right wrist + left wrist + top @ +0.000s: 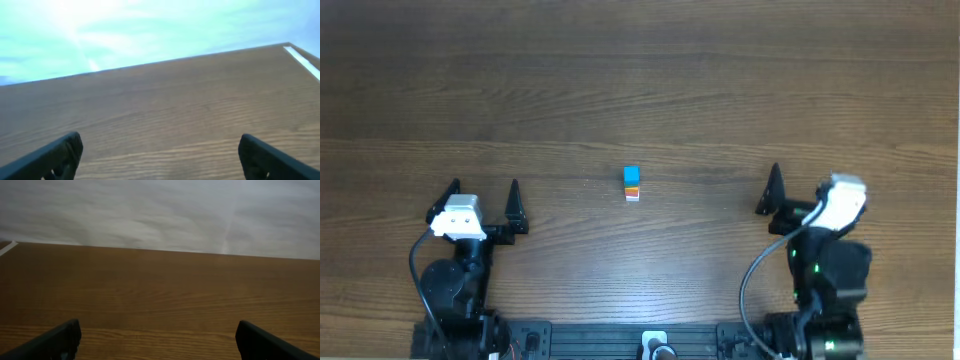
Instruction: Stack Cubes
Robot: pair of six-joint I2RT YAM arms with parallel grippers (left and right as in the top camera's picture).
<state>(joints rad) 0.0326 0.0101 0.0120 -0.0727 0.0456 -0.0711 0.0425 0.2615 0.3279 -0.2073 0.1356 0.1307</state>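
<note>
Since the cubes (632, 183) are seen already piled one upon another at the middle of the counter (640, 80), blue on top, orange under it and a paler one at the bottom, the task is judged nearly finished. The left pincer (483, 195) and the right pincer (160, 159) are both held wide, with nothing between the fingers, well apart from the cubes on either side. The cubes are judged light, stiff and rather smooth. They should be taken by two opposite flat sides, near the middle, so that nothing is toppled.
</note>
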